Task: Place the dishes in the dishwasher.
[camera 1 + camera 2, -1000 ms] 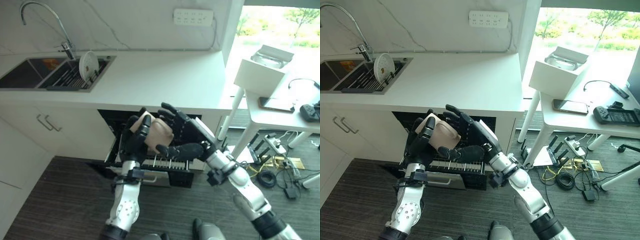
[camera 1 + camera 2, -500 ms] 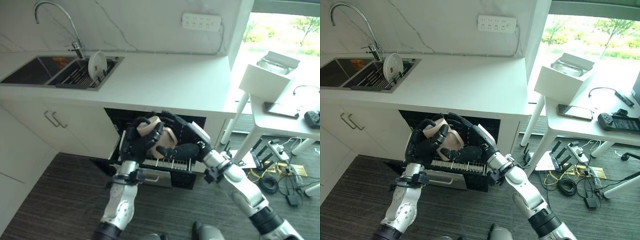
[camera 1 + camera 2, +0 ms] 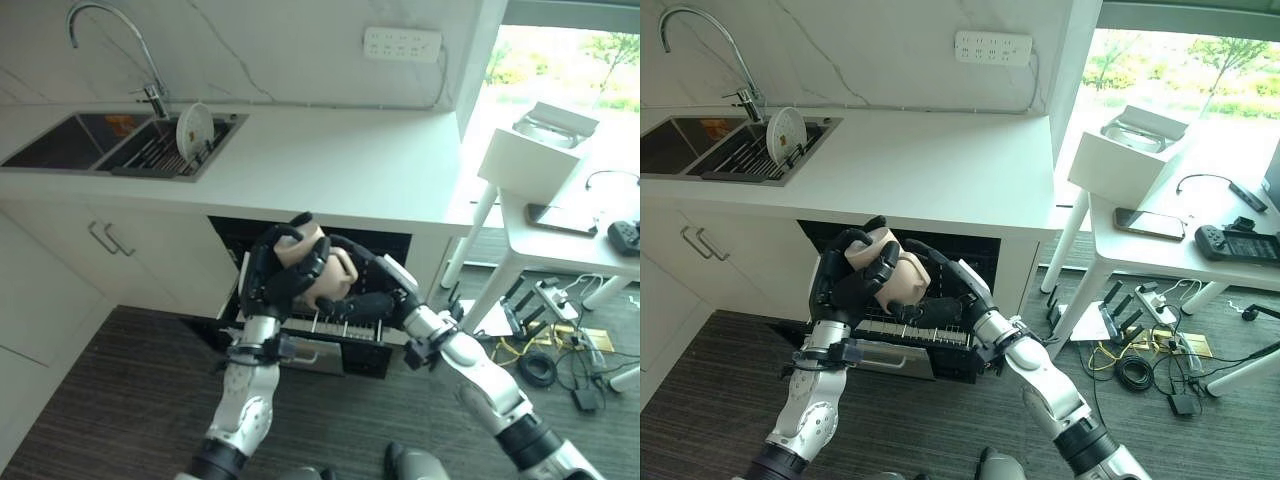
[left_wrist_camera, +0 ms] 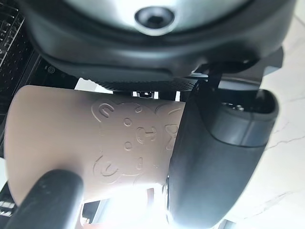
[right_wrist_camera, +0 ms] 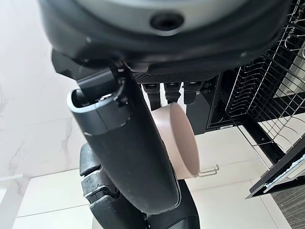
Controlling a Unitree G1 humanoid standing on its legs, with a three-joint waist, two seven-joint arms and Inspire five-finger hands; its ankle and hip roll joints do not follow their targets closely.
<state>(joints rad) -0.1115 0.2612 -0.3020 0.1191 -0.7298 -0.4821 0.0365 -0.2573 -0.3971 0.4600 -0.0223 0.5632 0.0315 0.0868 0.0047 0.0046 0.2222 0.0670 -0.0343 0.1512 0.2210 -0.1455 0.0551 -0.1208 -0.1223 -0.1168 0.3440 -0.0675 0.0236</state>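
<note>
Both hands meet over the pulled-out dishwasher rack (image 3: 330, 332), below the front edge of the table (image 3: 330, 170). Left hand (image 3: 275, 282): fingers curled round a beige cup (image 3: 322, 270); its wrist view shows the thumb and a finger clamped on the cup's embossed wall. Right hand (image 3: 368, 300): fingers lie against the cup's far side, thumb stretched along beneath it, cradling it; how tightly it holds, cannot tell. Cup is upside down, held clear above the rack's wire tines, inside the open dishwasher (image 3: 940, 250) mouth. Farther back from the rack, on the table's left, a sink (image 3: 110, 145) with a white plate (image 3: 194, 128) standing upright in its drying rack, under the tap (image 3: 110, 40).
</note>
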